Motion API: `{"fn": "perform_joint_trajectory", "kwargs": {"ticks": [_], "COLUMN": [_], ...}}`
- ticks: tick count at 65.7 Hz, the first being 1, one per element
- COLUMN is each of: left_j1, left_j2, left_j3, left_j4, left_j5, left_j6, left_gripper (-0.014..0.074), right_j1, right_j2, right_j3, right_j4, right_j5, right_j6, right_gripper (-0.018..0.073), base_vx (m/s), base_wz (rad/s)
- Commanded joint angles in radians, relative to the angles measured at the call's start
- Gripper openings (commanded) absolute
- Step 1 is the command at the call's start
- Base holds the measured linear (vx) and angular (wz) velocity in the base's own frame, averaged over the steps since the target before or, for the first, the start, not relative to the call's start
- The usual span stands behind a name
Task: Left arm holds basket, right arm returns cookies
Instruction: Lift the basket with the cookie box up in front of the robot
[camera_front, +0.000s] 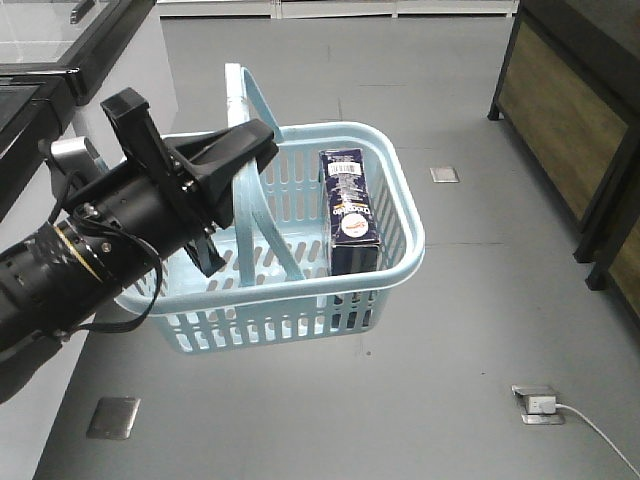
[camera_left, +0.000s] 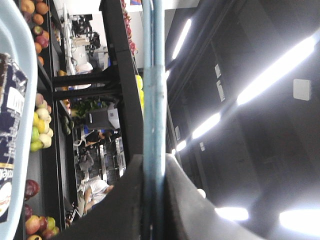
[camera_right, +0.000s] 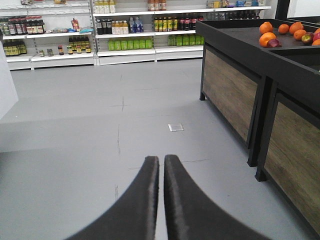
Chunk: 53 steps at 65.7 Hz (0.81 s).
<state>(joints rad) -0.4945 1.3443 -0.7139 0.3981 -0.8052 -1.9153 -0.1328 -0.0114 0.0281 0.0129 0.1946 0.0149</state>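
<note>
1. The bulky black left arm (camera_front: 100, 250) reached in from the left of the basket (camera_front: 270, 325) and held it up above the grey floor (camera_front: 450, 330).
2. The left gripper (camera_front: 240, 165) sat over the basket's left half, its fingers clamped on a raised hoop handle (camera_front: 247, 110).
3. From the left wrist, the pale blue handle (camera_left: 153, 75) ran straight up from between the two dark fingers (camera_left: 125, 200), pinched tight.
4. The basket was light blue plastic with slotted sides.
5. The cookies (camera_front: 350, 215), a tall dark navy box with a round logo and a white barcode label, lay inside the basket against its right wall.
6. The left wrist view caught one edge of the cookies (camera_left: 10, 100) beside the basket's rim.
7. The right gripper (camera_right: 161, 165) had its black fingers pressed almost together with nothing between them. Its place relative to the basket could not be told.
8. Past those fingers were grey floor, shelves (camera_right: 125, 30) of bottles, and a dark table (camera_right: 235, 95) with oranges (camera_right: 267, 37).
</note>
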Motion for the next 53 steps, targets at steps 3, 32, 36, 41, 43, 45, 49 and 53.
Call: {"fn": "perform_joint_trajectory", "kwargs": {"ticks": [3,32,36,41,43,45,49,53], "left_j1": [-0.014,-0.072,-0.103,-0.137,-0.151,-0.159,-0.173,-0.177], "left_j2": [-0.030,-0.036,-0.036,-0.036,-0.036,-0.036,-0.036,-0.036], "left_j3": [0.008,0.142,0.143,0.143,0.143,0.143,0.143,0.143], "left_j4": [-0.046,-0.089,-0.092,-0.101,-0.106,-0.111,-0.111,-0.109], "left_j5": [-0.142,-0.308,-0.306,-0.305,-0.305,-0.309,-0.316,-0.322], "left_j6": [-0.004,-0.020,-0.018,-0.016,-0.013,-0.010,-0.008,-0.008], "left_gripper": [-0.0004,-0.0004,-0.0004,-0.0004,-0.0004,-0.0004,-0.0004,-0.0004], "right_j1": [-0.006,-0.006,-0.006,-0.006,-0.006,-0.006,-0.006,-0.006], "right_j2": [-0.012,-0.012,-0.012,-0.012,-0.012,-0.012,-0.012,-0.012], "right_j3": [0.018,0.018,0.018,0.018,0.018,0.018,0.018,0.018], "right_j4": [-0.004,-0.004,-0.004,-0.004,-0.004,-0.004,-0.004,-0.004], "right_j5": [-0.076,-0.076,-0.076,-0.076,-0.076,-0.076,-0.073,-0.073], "right_j6": [-0.003,-0.003,-0.003,-0.003,-0.003,-0.003,-0.003,-0.003], "right_gripper": [-0.0011,-0.0011,-0.0011,-0.0011,-0.0011,-0.0011,-0.0011,-0.0011], "base_vx": [0.00,0.00,0.00,0.00,0.00,0.00,0.00,0.00], "base_wz": [0.00,0.00,0.00,0.00,0.00,0.00,0.00,0.00]}}
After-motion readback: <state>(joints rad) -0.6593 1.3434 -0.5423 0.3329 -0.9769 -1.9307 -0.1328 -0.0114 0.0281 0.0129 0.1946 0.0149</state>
